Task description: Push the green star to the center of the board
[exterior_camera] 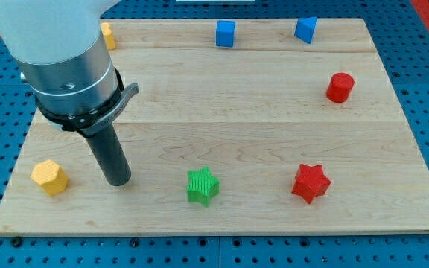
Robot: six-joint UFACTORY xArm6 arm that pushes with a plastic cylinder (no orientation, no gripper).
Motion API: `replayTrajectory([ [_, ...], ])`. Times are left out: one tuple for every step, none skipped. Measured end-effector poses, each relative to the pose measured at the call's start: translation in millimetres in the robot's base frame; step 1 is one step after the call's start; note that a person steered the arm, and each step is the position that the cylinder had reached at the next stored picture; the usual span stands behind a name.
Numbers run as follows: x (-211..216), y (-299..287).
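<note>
The green star [202, 185] lies on the wooden board [222, 104] near the view's bottom, a little left of the middle. My tip [118, 181] rests on the board to the star's left, about a hand's width away and at nearly the same height in the view. The dark rod rises from it to the large grey arm body at the view's upper left. The tip touches no block.
A yellow hexagon block [49, 177] lies left of the tip. A red star [310, 182] lies right of the green star. A red cylinder [339, 87] is at the right. Two blue blocks [225, 33] [305, 30] and a yellow block [107, 35] line the top edge.
</note>
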State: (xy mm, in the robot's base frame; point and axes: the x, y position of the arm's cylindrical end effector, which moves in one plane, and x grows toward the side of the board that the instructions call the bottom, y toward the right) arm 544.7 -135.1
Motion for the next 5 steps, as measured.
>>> replayTrajectory([
  [0, 0],
  [0, 0],
  [0, 0],
  [0, 2],
  [-21, 3],
])
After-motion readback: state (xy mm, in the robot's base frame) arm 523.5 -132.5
